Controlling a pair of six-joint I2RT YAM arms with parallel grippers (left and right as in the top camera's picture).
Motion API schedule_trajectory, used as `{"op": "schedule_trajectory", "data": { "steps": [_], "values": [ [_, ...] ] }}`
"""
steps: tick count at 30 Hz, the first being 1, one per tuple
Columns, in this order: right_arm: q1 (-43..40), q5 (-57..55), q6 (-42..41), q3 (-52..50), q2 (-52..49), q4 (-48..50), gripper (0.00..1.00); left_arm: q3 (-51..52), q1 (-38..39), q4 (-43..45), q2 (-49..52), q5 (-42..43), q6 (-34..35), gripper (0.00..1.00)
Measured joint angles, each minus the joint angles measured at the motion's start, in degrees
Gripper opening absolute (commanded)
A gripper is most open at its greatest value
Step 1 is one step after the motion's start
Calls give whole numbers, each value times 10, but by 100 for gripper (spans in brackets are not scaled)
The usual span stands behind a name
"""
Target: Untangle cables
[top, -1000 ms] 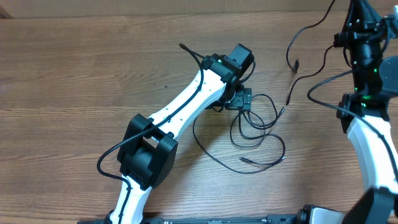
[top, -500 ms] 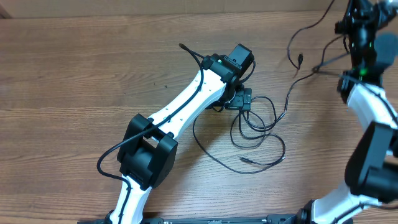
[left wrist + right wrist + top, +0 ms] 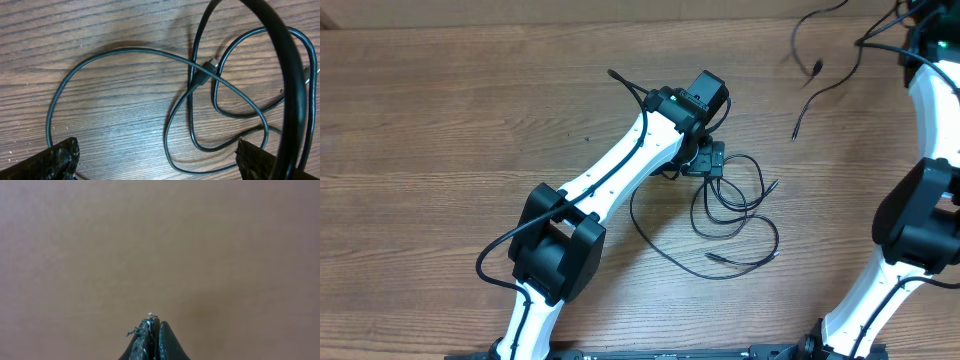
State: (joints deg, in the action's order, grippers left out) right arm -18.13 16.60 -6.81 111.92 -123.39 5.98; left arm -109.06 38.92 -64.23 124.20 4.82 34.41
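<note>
Wood-grain table (image 3: 440, 110), both arms on the job. Left arm (image 3: 620, 165) reaches to mid-table so the left gripper (image 3: 707, 160) sits right over the tangle (image 3: 732, 212). Its fingers (image 3: 55, 160) are spread wide with nothing between them, low above the wood and straddling the loops, which reads like staging for a pick or a hold-down. The tangle is a few thin black cords lying flat and crossing each other, with a silvery-tipped plug (image 3: 211, 63) right at one crossing. Right arm (image 3: 930, 130) is stretched up to the far right corner, and one hanging cord (image 3: 797, 128) trails from there with its plug ends dangling clear of the pile, so my read is that it's being drawn up and away to separate that cord from the rest. Right gripper (image 3: 154, 330) has its fingers pressed tight together. It's most likely pinching that cord, but the wrist view shows no cord in the pinch, only a small frayed bit at the tip against a blurred tan background. Overhead cuts the right gripper off at the frame edge, so the grip point can't be confirmed there either. The left gripper hides where the pile's top loops run in the overhead view. A thick black wire (image 3: 282, 60) arcs across the left wrist view, probably the arm's own harness, and covers part of the loops on the right. I can't tell which strands pass over or under at most crossings.
</note>
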Motion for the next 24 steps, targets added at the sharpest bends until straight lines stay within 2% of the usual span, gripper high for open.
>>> {"op": "schedule_trajectory", "data": {
  "steps": [8, 24],
  "values": [
    [-58, -6, 6, 3, -11, -4, 4, 0, 0, 0, 0, 0, 0, 100],
    [-174, -16, 8, 3, -114, -37, 4, 0, 0, 0, 0, 0, 0, 100]
  ]
}}
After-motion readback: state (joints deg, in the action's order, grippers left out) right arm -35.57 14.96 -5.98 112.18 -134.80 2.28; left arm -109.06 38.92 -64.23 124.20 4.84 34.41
